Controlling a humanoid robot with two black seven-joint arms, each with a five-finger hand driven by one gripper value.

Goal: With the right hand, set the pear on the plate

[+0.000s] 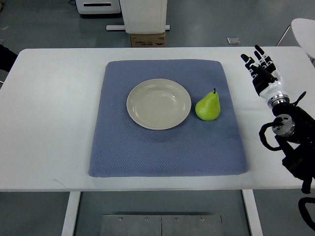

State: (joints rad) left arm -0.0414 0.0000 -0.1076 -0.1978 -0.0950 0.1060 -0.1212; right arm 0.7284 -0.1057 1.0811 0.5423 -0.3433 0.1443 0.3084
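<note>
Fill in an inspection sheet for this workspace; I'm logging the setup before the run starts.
Surface: white table with a blue mat in the middle.
Job's things: green pear upright on the mat, just right of the empty plate, not touching it.
Clutter: nothing seen.
Hands: right hand over the table's right edge, fingers extended, holding nothing; left not in view.
Cables: black cable loops along the right arm.
Surroundings: cardboard box and white cabinet on the floor behind.

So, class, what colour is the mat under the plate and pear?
Blue-grey mat, with a fine dotted texture; top view shows it.
</note>
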